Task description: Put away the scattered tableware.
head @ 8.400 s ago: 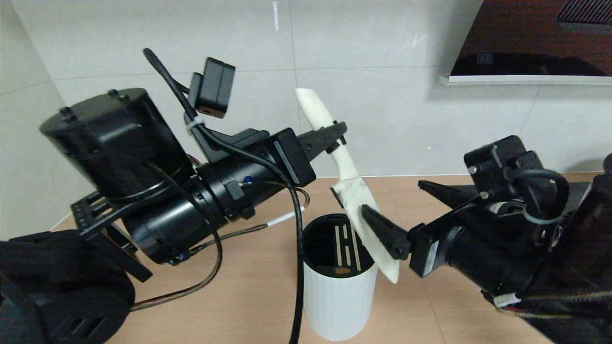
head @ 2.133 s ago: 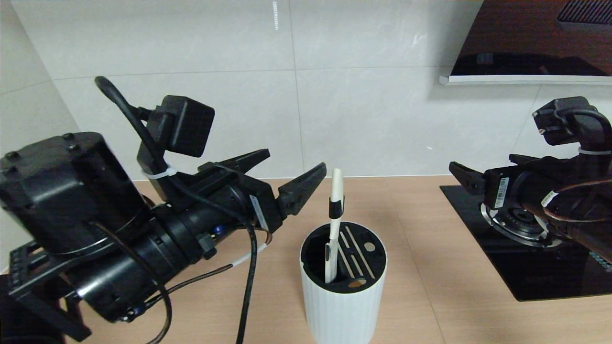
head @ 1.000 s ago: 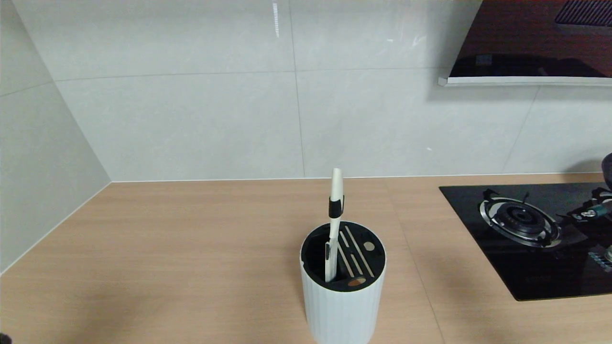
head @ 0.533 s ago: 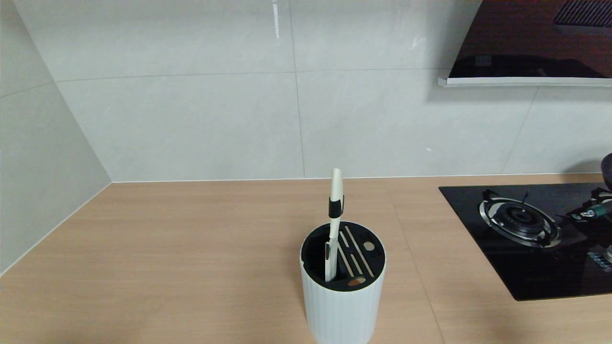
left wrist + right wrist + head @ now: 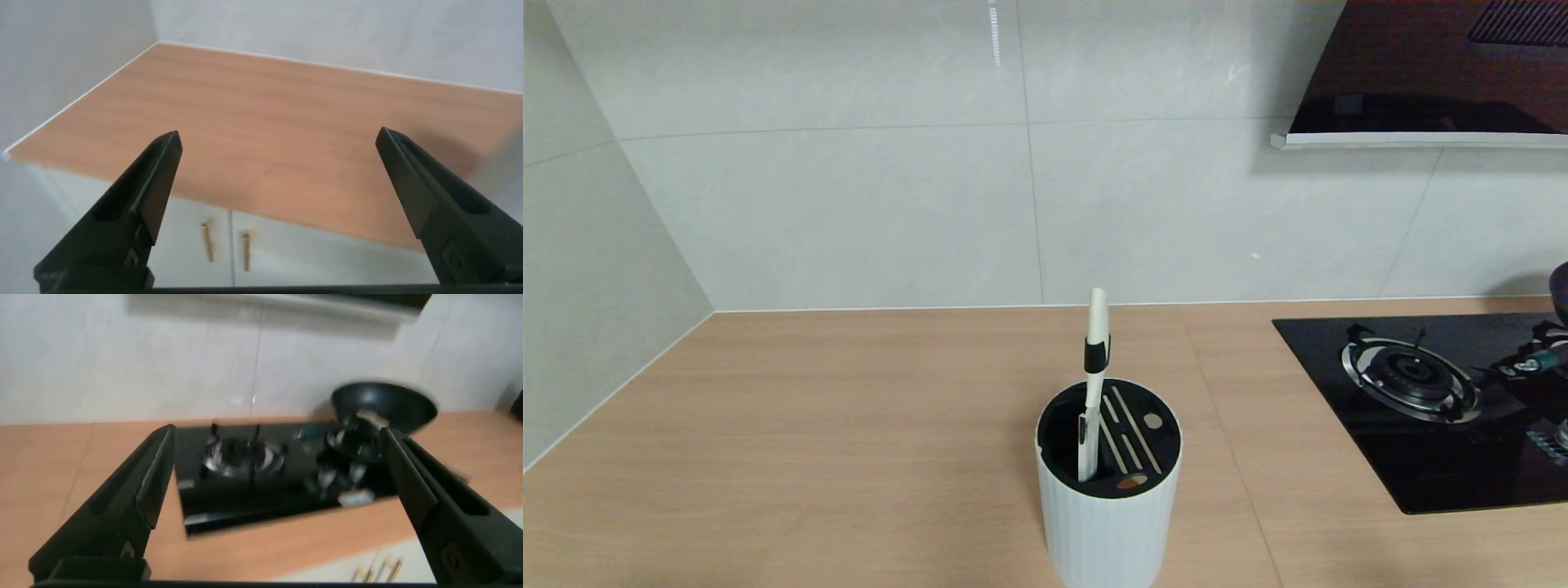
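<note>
Knife [image 5: 1094, 359] is now sitting in the holder [image 5: 1109, 514], step looking done; left gripper [image 5: 276, 140] and right gripper [image 5: 276, 436] are backing away from it, both open.

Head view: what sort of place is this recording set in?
Most likely a home-style kitchen. A black gas hob is set into a wooden countertop, with a range hood above it on a tiled wall. A white knife block on the counter holds a knife.
</note>
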`<state>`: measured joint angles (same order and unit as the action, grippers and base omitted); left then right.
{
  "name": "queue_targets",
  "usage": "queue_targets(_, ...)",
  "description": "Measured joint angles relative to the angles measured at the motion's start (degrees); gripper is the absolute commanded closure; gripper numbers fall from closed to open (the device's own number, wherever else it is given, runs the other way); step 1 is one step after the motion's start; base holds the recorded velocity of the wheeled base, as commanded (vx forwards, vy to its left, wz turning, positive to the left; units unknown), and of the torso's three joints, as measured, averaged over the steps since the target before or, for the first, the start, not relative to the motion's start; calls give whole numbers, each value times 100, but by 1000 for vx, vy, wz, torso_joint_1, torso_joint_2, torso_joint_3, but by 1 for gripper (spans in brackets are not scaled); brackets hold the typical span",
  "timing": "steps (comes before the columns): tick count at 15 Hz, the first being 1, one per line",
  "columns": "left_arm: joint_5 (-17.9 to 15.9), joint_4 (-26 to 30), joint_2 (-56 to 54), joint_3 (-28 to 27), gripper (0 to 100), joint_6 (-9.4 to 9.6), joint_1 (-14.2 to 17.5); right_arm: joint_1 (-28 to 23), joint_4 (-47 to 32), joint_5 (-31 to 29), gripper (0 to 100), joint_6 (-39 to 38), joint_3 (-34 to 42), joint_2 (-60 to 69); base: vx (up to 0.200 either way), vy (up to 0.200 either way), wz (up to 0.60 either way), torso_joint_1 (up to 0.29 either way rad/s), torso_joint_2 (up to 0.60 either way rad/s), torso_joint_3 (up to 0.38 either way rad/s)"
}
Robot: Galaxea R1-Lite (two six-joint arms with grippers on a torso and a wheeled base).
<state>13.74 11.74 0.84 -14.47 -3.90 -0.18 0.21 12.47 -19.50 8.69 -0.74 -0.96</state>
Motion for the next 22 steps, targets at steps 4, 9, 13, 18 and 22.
queue_targets(4,-594,-1340,-77,1318,0,-23,39,-16,-1005,744,0,-945,63,85,0,0,0,0,0,0)
queue_targets(9,-1054,-1247,-87,1440,0,366,39,-16,-1242,1697,0,-918,67,96,0,0,0,0,0,0)
queue_targets(13,-1161,-1181,-91,1447,0,430,34,-13,-1252,1666,0,-923,67,99,0,0,0,0,0,0)
queue_targets(18,-1158,-1179,-91,1447,0,347,34,-16,-1263,1666,0,-931,65,96,0,0,0,0,0,0)
queue_targets(22,-1156,-1179,-91,1447,0,350,37,-13,-1263,1666,0,-1008,65,101,0,0,0,0,0,0)
